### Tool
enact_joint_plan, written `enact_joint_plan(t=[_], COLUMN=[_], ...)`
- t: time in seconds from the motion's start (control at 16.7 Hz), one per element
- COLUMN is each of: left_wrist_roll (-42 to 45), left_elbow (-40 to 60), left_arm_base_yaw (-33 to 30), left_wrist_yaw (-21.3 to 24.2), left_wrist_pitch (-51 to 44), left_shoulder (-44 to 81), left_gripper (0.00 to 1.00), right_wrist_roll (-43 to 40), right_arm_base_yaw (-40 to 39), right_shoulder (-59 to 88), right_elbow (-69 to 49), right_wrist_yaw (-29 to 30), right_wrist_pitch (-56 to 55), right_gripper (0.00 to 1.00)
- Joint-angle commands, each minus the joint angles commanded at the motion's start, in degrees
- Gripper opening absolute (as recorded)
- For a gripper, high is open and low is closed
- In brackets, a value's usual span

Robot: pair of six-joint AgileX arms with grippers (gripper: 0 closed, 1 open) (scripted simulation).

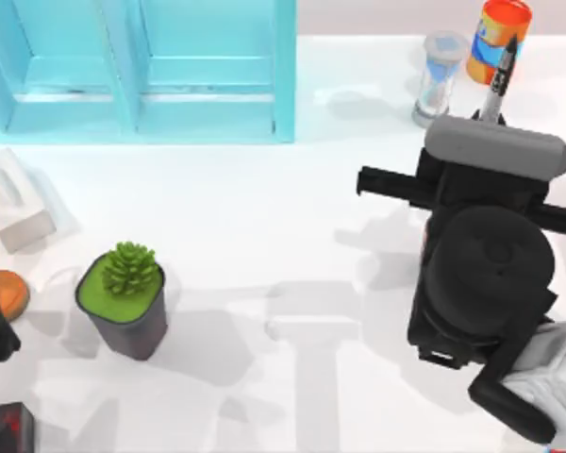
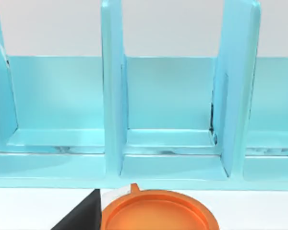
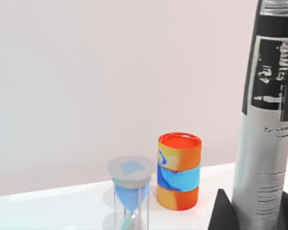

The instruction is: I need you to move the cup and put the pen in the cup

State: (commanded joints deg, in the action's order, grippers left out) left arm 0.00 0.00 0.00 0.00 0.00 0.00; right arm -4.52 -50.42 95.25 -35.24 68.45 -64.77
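Top view: right gripper [image 1: 491,111] fingers closed on the pen [image 1: 499,80], back right; keep it upright, find the cup. Left gripper's fingers: cannot tell.

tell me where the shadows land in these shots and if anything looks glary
Top view: soft grey arm shadows fall on the white table, and the plant pot casts one beside it. Right wrist view: faint shadows under the hourglass and can, no glare. Left wrist view: evenly lit blue rack.
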Motion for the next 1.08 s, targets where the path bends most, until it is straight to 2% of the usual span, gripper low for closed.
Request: enact_joint_plan(t=[0.48,1.08], left_wrist_roll=[0.0,0.0], left_elbow=[0.0,0.0], left_arm_base_yaw=[0.0,0.0], left_wrist_yaw=[0.0,0.0], left_wrist_pitch=[0.0,0.0], left_shoulder=[0.0,0.0], left_gripper=[1.0,1.0], right_wrist_roll=[0.6,0.6], right_arm_base_yaw=[2.1,2.1], right_shoulder=[1.7,1.7], right_elbow=[-0.5,-0.5], right_wrist_yaw=[-2.1,-2.1], right_wrist_pitch=[-0.8,-0.8], right_gripper=[0.0,0.75])
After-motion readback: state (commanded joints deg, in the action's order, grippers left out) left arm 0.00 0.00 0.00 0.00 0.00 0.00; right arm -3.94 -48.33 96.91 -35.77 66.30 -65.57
